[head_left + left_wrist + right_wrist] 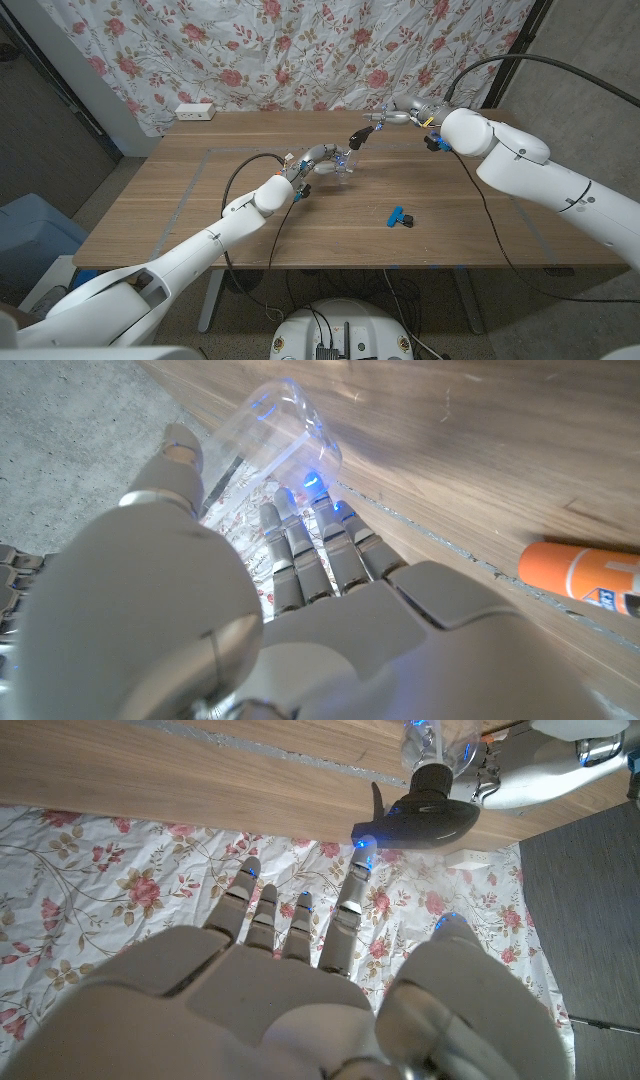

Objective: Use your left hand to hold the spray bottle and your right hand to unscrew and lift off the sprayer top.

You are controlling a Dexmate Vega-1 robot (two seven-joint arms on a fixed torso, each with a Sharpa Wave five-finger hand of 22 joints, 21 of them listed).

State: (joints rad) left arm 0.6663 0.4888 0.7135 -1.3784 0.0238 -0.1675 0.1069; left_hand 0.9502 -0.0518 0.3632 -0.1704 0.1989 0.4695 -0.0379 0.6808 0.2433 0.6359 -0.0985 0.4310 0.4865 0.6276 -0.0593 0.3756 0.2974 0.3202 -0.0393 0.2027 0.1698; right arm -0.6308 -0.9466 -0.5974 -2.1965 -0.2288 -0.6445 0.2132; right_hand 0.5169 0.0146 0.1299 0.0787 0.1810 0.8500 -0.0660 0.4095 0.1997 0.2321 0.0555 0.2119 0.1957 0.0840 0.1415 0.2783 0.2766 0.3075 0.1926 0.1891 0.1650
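A clear spray bottle (340,167) stands near the middle of the table, and my left hand (315,162) grips its body from the left. In the left wrist view my fingers (310,550) wrap the see-through bottle (275,440). Its black sprayer top (357,135) sits on the neck, trigger pointing away from my left hand. My right hand (395,118) hovers just right of and behind the top, holding nothing. In the right wrist view its fingers (300,925) are spread, and one fingertip (362,848) is close under the black sprayer top (425,810). I cannot tell whether it touches.
A small blue and black clip (400,217) lies on the table nearer the front, right of the bottle. An orange tube (585,575) lies on the wood near my left hand. A white power strip (195,112) sits at the back left, in front of a floral curtain (300,50).
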